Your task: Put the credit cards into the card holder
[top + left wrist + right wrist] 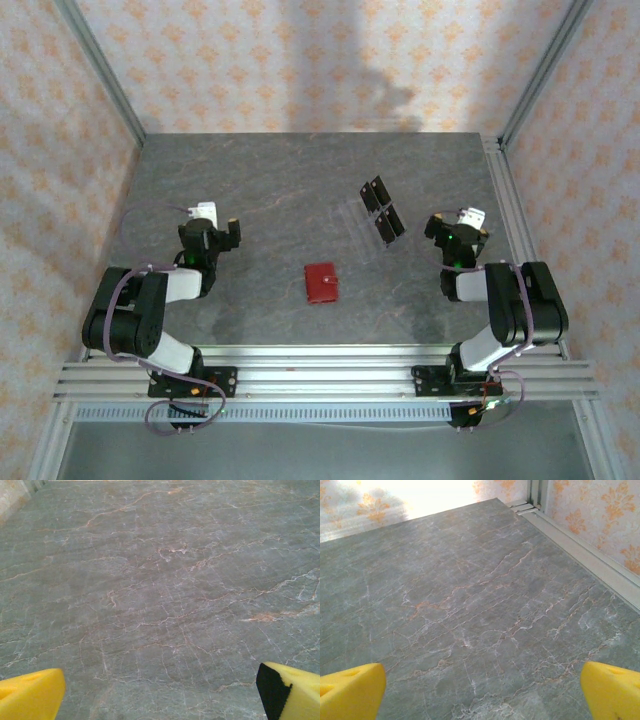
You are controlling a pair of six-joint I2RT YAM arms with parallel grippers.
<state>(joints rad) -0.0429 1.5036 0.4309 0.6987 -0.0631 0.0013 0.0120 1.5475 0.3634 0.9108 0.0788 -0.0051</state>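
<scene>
Overhead: the closed red card holder (321,284) lies near the middle of the table, between the arms. The dark credit cards (382,211) lie farther back and to the right, well apart from it.
Left gripper (213,228): released, jaws wide, nothing between them.
Right gripper (457,232): released too, holding nothing, near the right rail.
Wrist views: yellow fingertips (30,697) at the bottom corners, with bare stone between them.
Surface: grey veined marble table (250,190).
Room: orange-flowered wallpaper (300,60), aluminium frame (580,545).
Unclear: faint pale shapes lie just left of the dark cards and cannot be identified. The number of cards is uncertain.
</scene>
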